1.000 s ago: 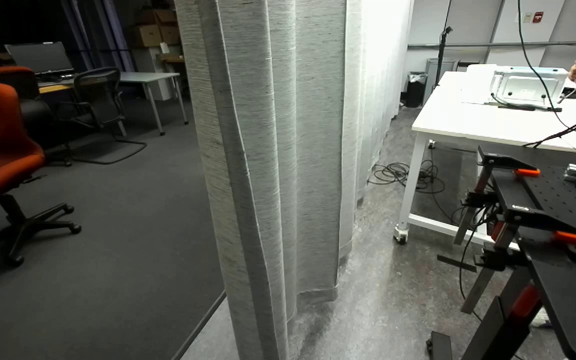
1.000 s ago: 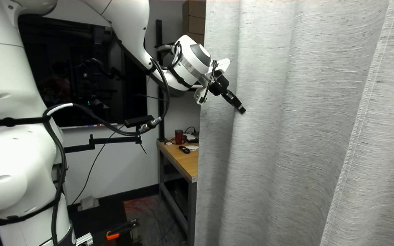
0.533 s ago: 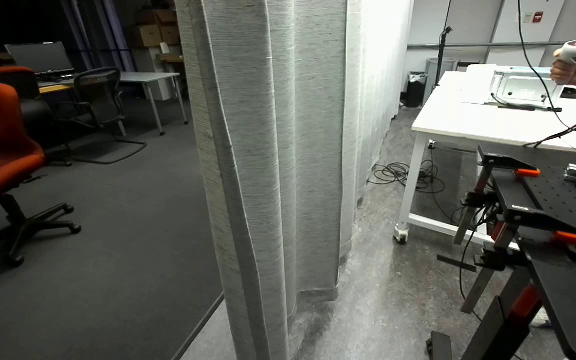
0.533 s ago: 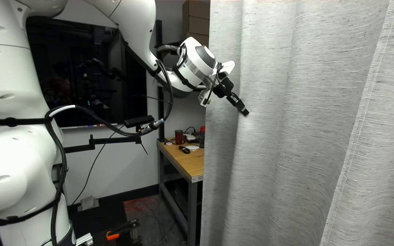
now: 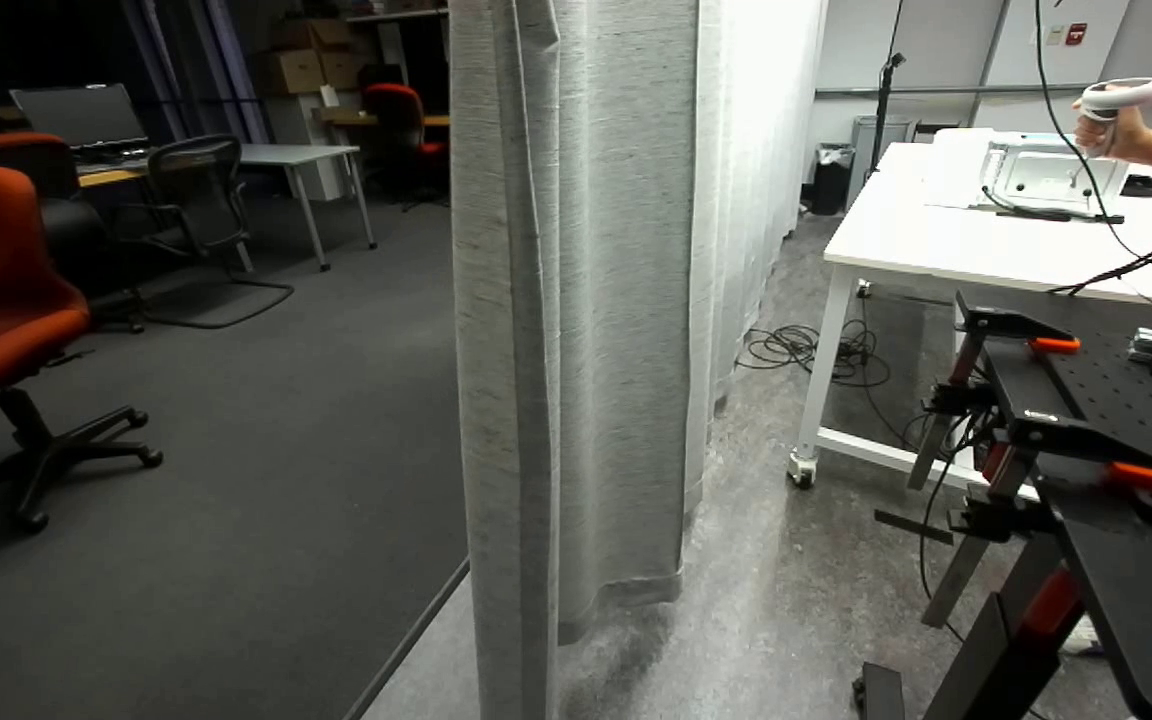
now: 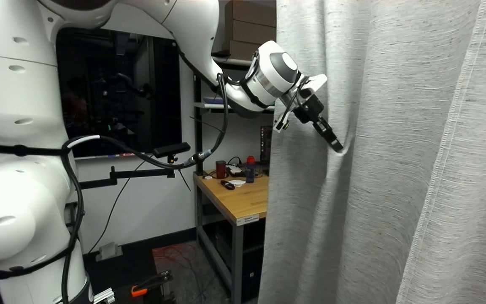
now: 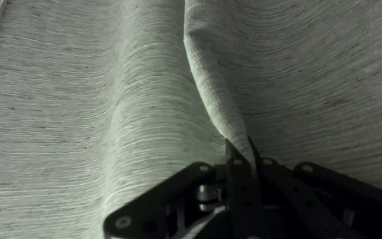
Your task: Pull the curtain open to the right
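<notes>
The light grey-white curtain hangs in vertical pleats in both exterior views (image 5: 626,300) (image 6: 399,169) and fills most of the wrist view (image 7: 148,99). My gripper (image 6: 338,147) is at the curtain's left part in an exterior view, pointing down and to the right. In the wrist view the black fingers (image 7: 240,147) are closed around a narrow pinched fold of the fabric. The fold runs up from between the fingertips. Creases spread from the grip point in an exterior view. The gripper is hidden behind the curtain or out of view in the exterior view with the chairs.
A wooden workbench (image 6: 243,198) with a bottle (image 6: 250,169) and a mug stands left of the curtain, behind the arm. An orange chair (image 5: 6,280), a white table (image 5: 1016,240) and a black clamped table (image 5: 1136,520) flank the curtain. Cables (image 5: 806,350) lie on the floor.
My gripper and the arm have moved right with the pinched fabric. The curtain's free edge has shifted right in both exterior views, showing more workbench and another orange chair. A person's hand has moved left.
</notes>
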`<state>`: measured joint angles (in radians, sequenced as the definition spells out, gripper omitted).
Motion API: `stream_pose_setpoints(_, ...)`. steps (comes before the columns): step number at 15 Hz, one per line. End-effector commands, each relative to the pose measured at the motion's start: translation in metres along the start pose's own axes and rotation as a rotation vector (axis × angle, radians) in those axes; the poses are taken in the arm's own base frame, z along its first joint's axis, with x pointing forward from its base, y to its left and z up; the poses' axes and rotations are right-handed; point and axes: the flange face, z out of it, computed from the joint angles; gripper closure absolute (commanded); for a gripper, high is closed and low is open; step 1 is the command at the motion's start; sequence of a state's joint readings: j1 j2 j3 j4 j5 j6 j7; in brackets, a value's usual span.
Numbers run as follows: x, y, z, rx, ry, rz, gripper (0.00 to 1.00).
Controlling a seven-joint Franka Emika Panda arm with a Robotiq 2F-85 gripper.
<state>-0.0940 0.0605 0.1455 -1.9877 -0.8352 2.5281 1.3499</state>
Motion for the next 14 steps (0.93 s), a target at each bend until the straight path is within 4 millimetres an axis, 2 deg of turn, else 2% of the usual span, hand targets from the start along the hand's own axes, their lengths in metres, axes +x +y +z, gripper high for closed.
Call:
stream_pose_setpoints(1,0.017,0.025,0.066,-0.128,-0.09,0.079,0.99)
stream_pose_setpoints(5,0.044,0.063,0.1,-0.186,-0.099,0.156,0.99)
stream_pose_setpoints(7,0.055,0.082,0.109,-0.206,-0.089,0.188,0.99)
stream_pose_setpoints(14,0.081,0.14,0.109,-0.277,-0.046,0.255,0.99)
